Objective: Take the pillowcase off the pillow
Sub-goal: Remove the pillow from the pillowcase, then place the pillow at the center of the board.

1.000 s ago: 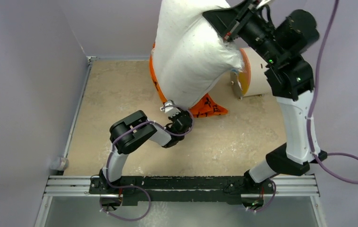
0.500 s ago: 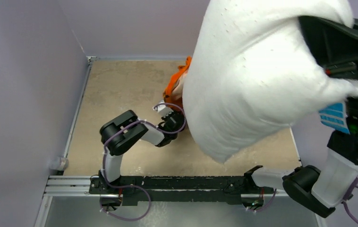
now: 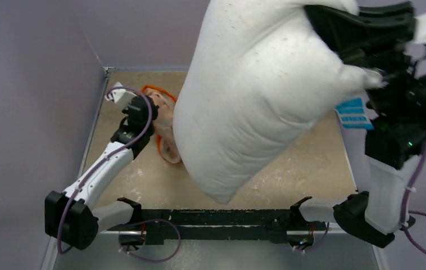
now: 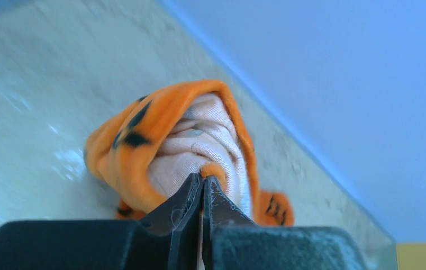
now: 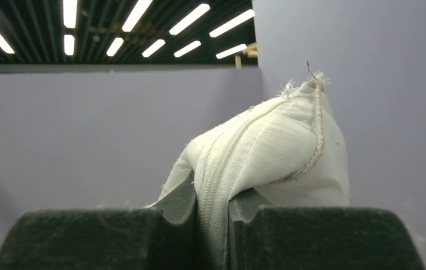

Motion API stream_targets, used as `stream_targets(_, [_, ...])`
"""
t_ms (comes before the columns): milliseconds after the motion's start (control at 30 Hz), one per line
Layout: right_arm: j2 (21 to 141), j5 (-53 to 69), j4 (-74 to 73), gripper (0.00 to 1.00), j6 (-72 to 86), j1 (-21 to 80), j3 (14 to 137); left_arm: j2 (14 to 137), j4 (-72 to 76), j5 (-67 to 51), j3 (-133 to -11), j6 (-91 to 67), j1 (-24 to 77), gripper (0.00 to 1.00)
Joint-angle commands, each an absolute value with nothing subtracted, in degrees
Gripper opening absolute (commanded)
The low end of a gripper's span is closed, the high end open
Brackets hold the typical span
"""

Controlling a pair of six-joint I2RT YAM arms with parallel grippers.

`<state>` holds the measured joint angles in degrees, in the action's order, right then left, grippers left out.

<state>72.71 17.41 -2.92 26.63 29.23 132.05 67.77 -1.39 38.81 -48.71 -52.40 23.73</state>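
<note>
Hiding much of the pillowcase (image 3: 153,90), the pillow (image 3: 255,95) hangs from the clenched right claw (image 5: 211,208); left claw (image 4: 202,191) pinches pillowcase.

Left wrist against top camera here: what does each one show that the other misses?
Only the left wrist view shows the left gripper pinched shut on a fold of the orange pillowcase, whose pale inside is turned outward. Only the top view shows the white pillow held high by the right arm, its visible part bare, with its blue tag hanging out. Both show the pillowcase bunched low over the far left of the table, at the left gripper.
</note>
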Motion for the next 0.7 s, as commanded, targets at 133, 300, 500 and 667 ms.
stream_targets(133, [80.4, 8.1, 1.4, 0.0, 17.7, 29.1, 129.3, 58.1, -14.5, 39.8, -67.1, -37.7, 17.1, 0.0])
stream_targets(300, [80.5, 2.6, 1.3, 0.0, 15.2, 29.2, 126.9, 58.5, -13.6, 38.5, -76.6, -33.1, 17.1, 0.0])
stream_targets(500, [85.8, 1.8, 1.3, 0.0, 16.0, 29.1, 126.0, 64.8, -17.1, 34.5, -95.8, -24.6, 17.1, 0.0])
stream_targets(667, [91.3, -1.5, 1.5, 0.0, 15.3, 27.9, 128.0, 69.2, -19.9, 43.0, -109.1, -15.0, 17.1, 0.0])
